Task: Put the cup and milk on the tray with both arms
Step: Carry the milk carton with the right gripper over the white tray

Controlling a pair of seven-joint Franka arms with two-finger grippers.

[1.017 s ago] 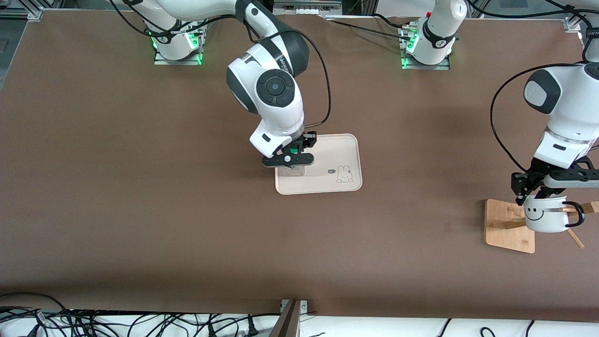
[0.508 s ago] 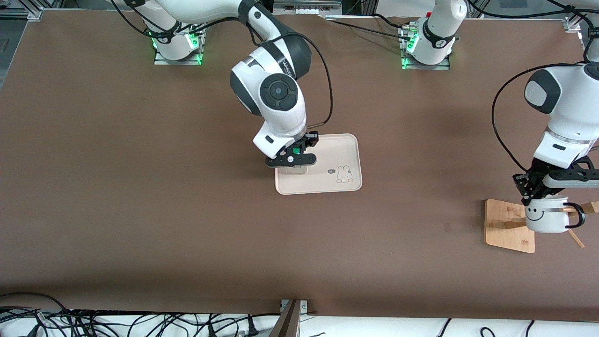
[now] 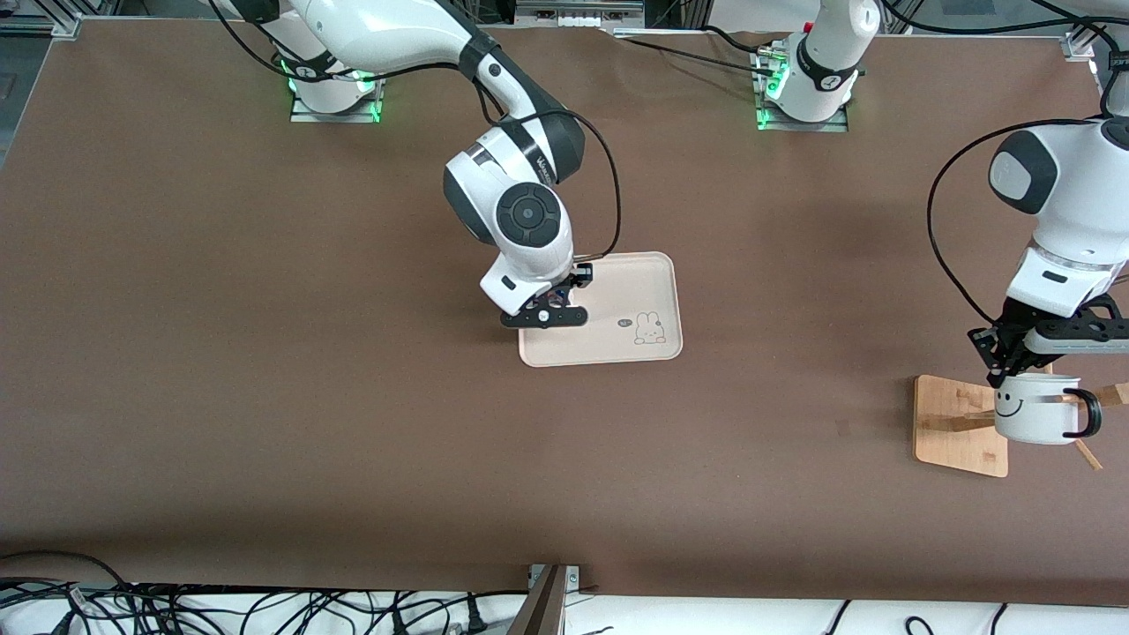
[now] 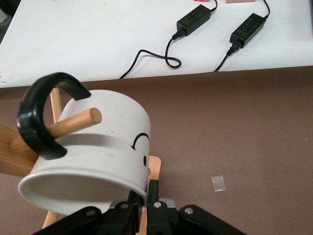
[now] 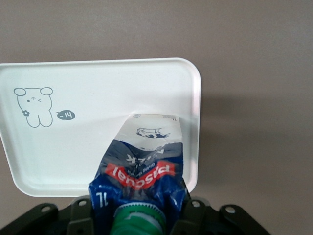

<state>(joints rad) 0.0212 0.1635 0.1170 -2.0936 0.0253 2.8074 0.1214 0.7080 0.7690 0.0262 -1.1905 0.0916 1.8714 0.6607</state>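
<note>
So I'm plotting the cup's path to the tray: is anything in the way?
Yes: a wooden peg of the stand runs through the cup's handle, held by the left gripper. Past that, bare table to the tray.

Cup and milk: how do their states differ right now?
The cup hangs by its handle on a wooden peg of the stand; the milk stands on the tray. The left pincer grips the cup's rim, and the right pincer grips the milk near its cap. Both are held.
</note>
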